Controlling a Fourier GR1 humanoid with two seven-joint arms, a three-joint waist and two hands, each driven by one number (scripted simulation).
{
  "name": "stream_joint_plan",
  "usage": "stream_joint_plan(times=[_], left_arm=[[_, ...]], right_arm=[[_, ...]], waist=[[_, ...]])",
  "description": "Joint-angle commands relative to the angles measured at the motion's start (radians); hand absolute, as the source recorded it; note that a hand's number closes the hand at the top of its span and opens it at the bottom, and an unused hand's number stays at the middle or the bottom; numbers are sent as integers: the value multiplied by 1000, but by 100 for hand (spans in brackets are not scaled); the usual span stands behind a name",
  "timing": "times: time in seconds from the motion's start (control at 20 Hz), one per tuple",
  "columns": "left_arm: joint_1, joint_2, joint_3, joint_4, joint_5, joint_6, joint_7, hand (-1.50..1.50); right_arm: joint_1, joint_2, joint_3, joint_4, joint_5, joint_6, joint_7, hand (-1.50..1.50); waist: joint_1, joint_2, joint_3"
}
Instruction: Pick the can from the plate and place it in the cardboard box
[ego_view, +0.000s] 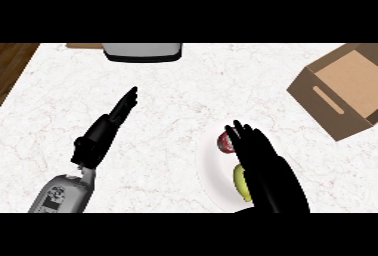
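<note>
Bright, even light falls on the white desk (184, 95); the cardboard box (339, 117) shows a darker outer wall and a paler inside.

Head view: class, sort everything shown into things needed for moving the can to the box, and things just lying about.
Needed: can, plate, cardboard box, right hand.
Lying about: yellow-green item on the plate, grey appliance at the far edge, left hand resting open.
</note>
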Motion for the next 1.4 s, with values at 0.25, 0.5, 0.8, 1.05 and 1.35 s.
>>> stream_joint_plan(times=[0.25,0.5,0.8,1.05,1.35], left_arm=[[40,-40,23,-47,-32,-48,25,0],[-16,-80,52,44,-86,-49,1,0],[35,-104,68,-39,-99,-75,15,0],[0,-92,106,-19,-80,-125,33,0],[34,-113,116,-8,-126,-113,-14,0]], right_arm=[[-18,64,-57,185,53,-12,-56,-150],[-11,106,-42,165,100,-39,-94,-150],[-48,99,-141,255,106,-25,-187,-150],[-23,157,-91,327,152,-54,-173,-150],[-57,172,-159,478,168,-110,-248,-150]], waist=[[1,0,0],[-2,0,0],[-1,0,0],[-1,0,0],[0,0,0]])
